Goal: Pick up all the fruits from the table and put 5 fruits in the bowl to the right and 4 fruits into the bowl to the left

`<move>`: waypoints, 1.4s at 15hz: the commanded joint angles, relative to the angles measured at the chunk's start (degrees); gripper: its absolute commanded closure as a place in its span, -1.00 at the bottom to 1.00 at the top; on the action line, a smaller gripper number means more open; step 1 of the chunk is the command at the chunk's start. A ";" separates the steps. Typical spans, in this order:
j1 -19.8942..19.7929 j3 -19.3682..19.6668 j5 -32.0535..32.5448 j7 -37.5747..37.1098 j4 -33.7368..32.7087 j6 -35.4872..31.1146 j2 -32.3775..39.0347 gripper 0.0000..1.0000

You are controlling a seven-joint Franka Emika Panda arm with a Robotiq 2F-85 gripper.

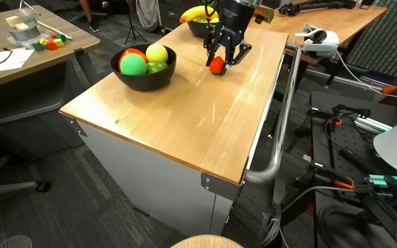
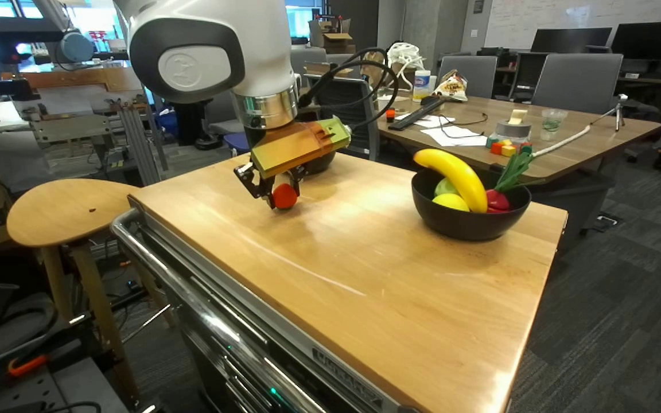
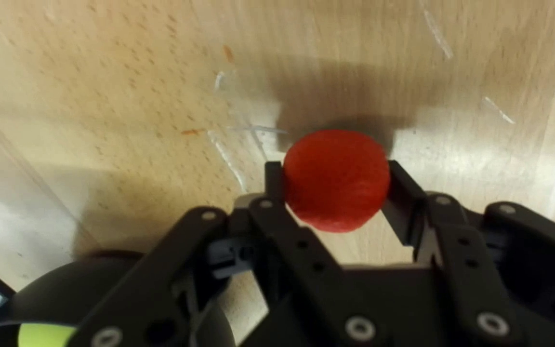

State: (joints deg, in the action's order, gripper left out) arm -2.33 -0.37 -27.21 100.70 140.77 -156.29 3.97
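Gripping a rounded red fruit (image 2: 285,197) in the black, jointed hand (image 1: 217,66), closed to just that width, with slim, flat pads (image 3: 273,180) pressed on opposite sides of plain, smooth-looking skin. Held low at the table (image 2: 365,275); cannot tell whether touching the wood or just above it. Can see in the wrist view fine grain, pale scratches (image 3: 227,161) and scattered brown flecks (image 3: 193,131). Can make out in an exterior view, apart from the hand, a deep black bowl (image 1: 143,81) with smooth curved walls, holding a ball-shaped green fruit (image 1: 133,64), a round yellow fruit (image 1: 157,52), a glossy dark green fruit (image 1: 156,67) and, partly covered, a red piece (image 1: 133,50). Can find in an exterior view another black bowl (image 2: 471,223), of like shape, holding a long, curved banana (image 2: 459,178), with one end jutting past the rim, over a lemon-yellow fruit (image 2: 450,202) and a pale green fruit (image 2: 444,187), beside a reddish, bulb-shaped piece (image 2: 497,199) with narrow, bunched green leaves (image 2: 515,171).
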 commanded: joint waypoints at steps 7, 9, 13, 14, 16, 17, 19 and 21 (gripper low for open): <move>-2.47 2.86 10.32 -0.49 -9.73 7.51 -4.50 0.49; -3.71 4.94 12.01 -0.23 -14.63 8.16 -4.31 0.49; -5.90 8.23 10.60 0.38 -23.19 7.05 -0.31 0.49; -6.37 8.61 10.84 0.41 -24.02 6.17 0.94 0.49; -7.30 8.55 9.33 0.87 -24.94 4.75 3.77 0.49; -7.85 8.30 9.57 0.84 -25.30 4.36 5.10 0.49; -9.00 7.77 10.36 0.04 -26.23 3.16 8.05 0.49; -10.17 7.31 11.20 -0.53 -27.34 2.10 10.63 0.49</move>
State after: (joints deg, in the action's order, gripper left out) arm -10.50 8.20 -16.73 100.58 116.93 -152.43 10.59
